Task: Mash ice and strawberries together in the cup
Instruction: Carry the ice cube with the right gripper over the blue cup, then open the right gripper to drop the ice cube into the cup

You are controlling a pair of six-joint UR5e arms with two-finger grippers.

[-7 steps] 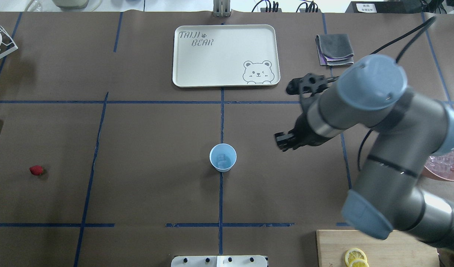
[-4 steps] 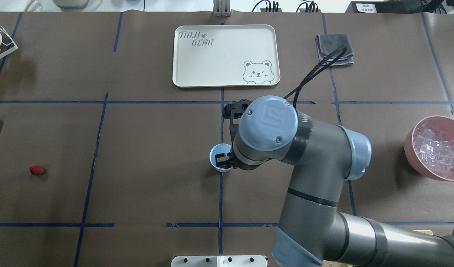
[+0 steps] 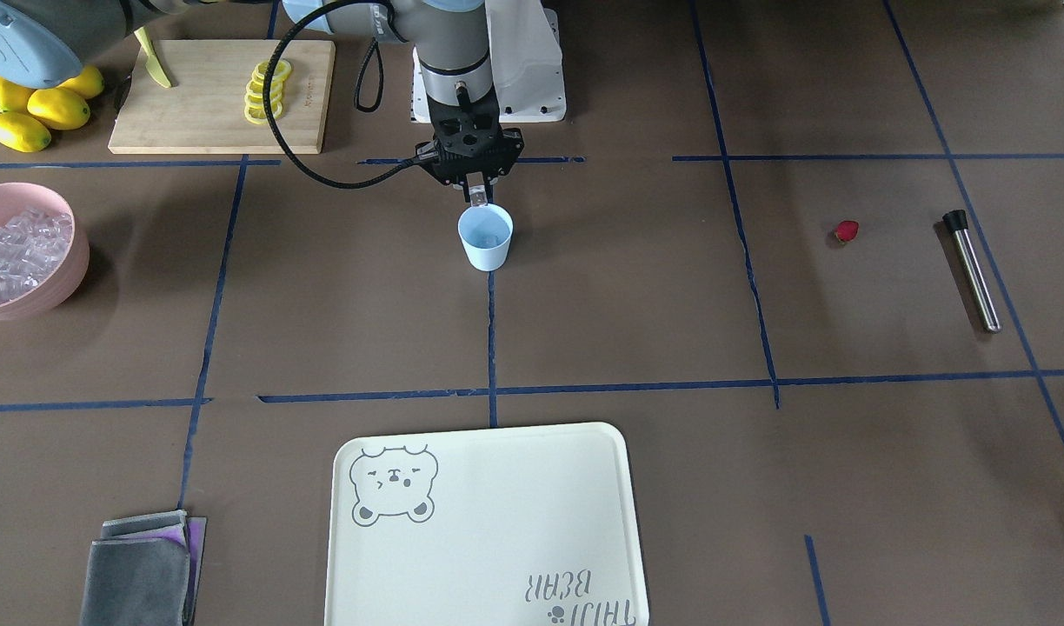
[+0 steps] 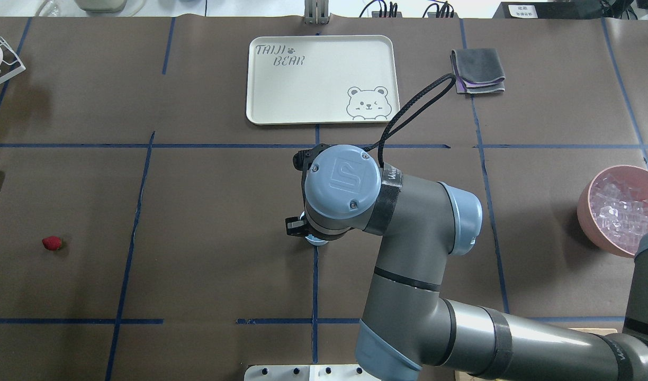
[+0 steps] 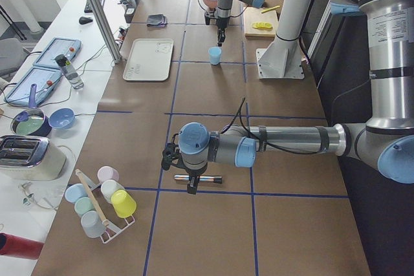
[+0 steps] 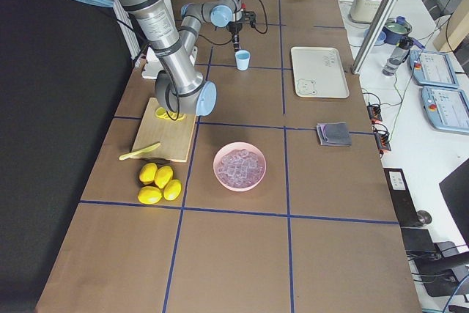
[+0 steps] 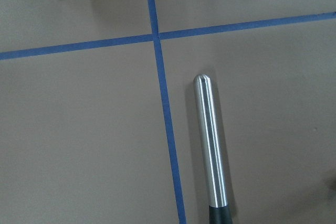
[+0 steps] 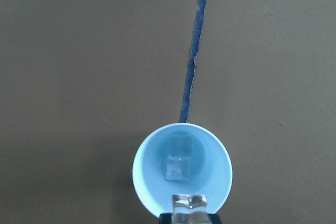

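The pale-blue cup (image 3: 485, 243) stands mid-table with ice cubes (image 8: 177, 165) lying in its bottom. My right gripper (image 3: 477, 202) hangs just above the cup's rim on the robot's side, shut on another clear ice cube (image 8: 190, 203). In the overhead view the right wrist covers nearly all of the cup (image 4: 316, 241). The strawberry (image 3: 846, 230) lies alone on the table far off on my left side. Beyond it, my left gripper (image 5: 189, 185) hovers over a steel pestle (image 7: 210, 145); I cannot tell whether it is open or shut.
A pink bowl (image 3: 76, 256) full of ice sits on my right side. Behind it are a cutting board (image 3: 193, 122) with lemon slices and whole lemons (image 3: 41, 109). A cream tray (image 3: 497, 487) and a folded grey cloth (image 3: 136, 569) lie across the table.
My right arm swung from the right side of the table to the cup, then shifted a little further left over it. The strawberry has not moved.
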